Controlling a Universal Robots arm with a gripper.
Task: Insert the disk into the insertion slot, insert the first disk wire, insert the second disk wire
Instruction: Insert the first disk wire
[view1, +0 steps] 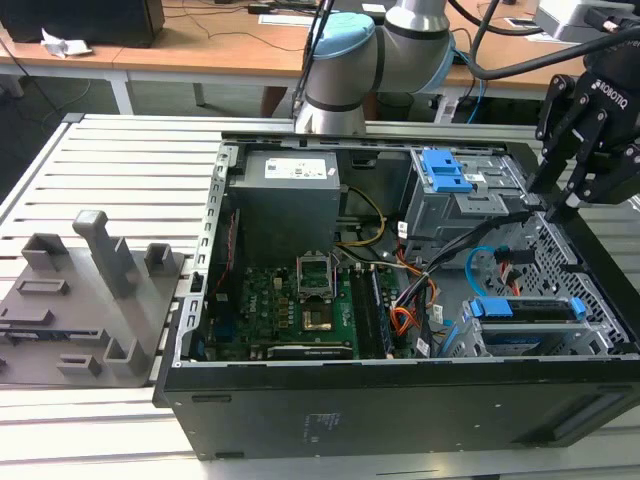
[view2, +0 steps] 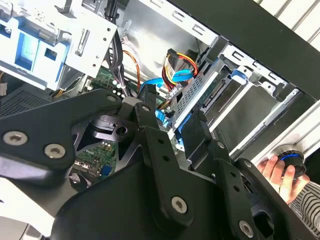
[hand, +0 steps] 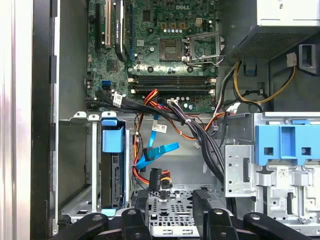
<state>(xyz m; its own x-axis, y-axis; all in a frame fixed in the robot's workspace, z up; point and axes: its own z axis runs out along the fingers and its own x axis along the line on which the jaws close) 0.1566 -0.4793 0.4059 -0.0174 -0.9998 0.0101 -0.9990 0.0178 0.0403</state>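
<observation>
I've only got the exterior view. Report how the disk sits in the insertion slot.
Observer: In the first wrist view the disk stands on edge inside the insertion slot, with its blue carrier tab at one end.
Operator: Give me the jaws.
Observer: In the first wrist view the gripper has its jaws apart with nothing between them, close to a black connector with red and yellow wires.
Operator: Check for anyone nearby.
Observer: In the second wrist view a hand is on a round blue-ringed button.
</observation>
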